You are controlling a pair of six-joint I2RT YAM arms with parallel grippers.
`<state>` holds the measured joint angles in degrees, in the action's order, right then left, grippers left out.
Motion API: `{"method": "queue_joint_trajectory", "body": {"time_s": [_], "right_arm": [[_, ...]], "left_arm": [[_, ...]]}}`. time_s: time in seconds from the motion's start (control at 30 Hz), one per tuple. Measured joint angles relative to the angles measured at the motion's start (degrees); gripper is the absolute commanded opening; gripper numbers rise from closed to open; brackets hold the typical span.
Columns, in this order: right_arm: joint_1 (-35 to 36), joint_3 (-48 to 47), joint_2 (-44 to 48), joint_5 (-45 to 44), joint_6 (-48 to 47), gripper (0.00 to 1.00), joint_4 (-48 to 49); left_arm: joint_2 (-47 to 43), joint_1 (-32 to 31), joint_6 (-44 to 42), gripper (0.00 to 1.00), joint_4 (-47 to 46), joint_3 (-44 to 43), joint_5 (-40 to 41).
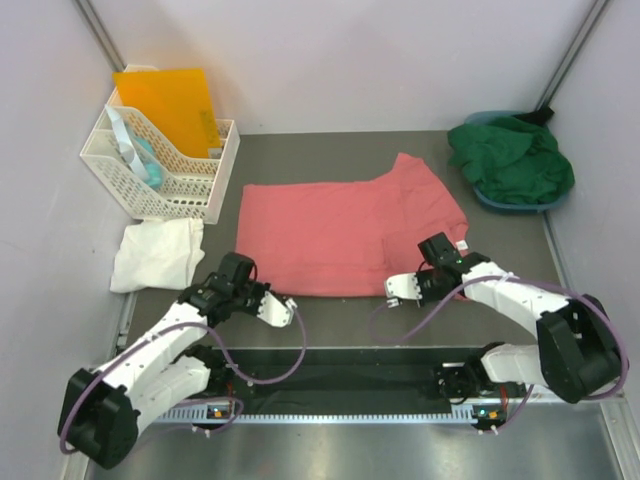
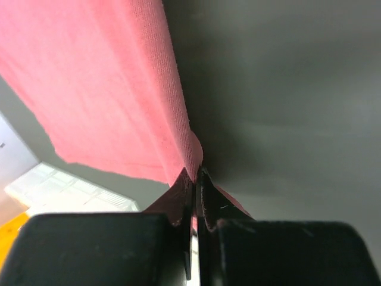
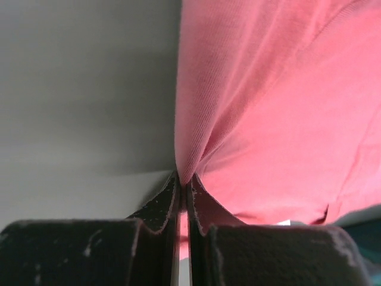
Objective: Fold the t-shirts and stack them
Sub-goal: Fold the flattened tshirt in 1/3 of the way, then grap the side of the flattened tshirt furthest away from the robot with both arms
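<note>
Salmon-pink cloth is the matter in hand: the pink t-shirt (image 1: 345, 240) lies spread flat in the middle of the dark table (image 1: 330, 155), and both arms have taken hold of its near edge. The left gripper (image 1: 270, 303) is at the near-left corner and the right gripper (image 1: 397, 290) is further along the same edge, toward the neck end.

The step looks like pulling the near edge straight to spread the shirt flat, with the grasp made and the cloth kept low. The next move calls for both grippers to open and let go of the near edge, leaving the fabric spread flat.

The wrist views settle what the overhead view cannot. The left gripper (image 2: 195, 179) has its jaws pressed together on a pinched ridge of the shirt (image 2: 119, 89). The right gripper (image 3: 183, 182) is likewise nipped tight on a pleat of the cloth (image 3: 268, 107). A white fleck low in the right wrist view may be the neck label, though it is too small to be sure.

Only the overhead view shows the rest. The white t-shirt (image 1: 158, 253) lies folded at the left beside the lattice basket (image 1: 190, 185). The dark green t-shirt (image 1: 512, 155) is heaped in a blue basin (image 1: 500, 203) at the far right, well apart from the pink one.
</note>
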<state>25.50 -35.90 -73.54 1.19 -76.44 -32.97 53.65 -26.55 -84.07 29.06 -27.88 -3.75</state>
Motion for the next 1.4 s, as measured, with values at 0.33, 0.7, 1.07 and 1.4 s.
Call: {"method": "queue_joint_trajectory", "body": {"time_s": [0.33,0.7,1.07,1.4], "right_arm": [[4.7,2.9,4.9,1.3,1.8,0.50,-6.2],[3.8,-18.3,5.1,7.5,9.9,0.56,-18.8],[-6.9,-50.7,-25.7,3.9,34.7,0.52,-2.9],[-16.2,-86.2,-57.8,4.8,49.9,0.51,-4.7]], "left_arm": [[-12.7,-0.7,-1.7,0.73,15.7,1.7,-4.2],[-10.5,-0.6,3.3,0.90,17.1,-7.6,-2.6],[24.3,3.5,16.0,0.89,-6.5,-27.8,5.2],[46.8,7.0,22.5,0.86,-13.6,-44.2,13.4]]}}
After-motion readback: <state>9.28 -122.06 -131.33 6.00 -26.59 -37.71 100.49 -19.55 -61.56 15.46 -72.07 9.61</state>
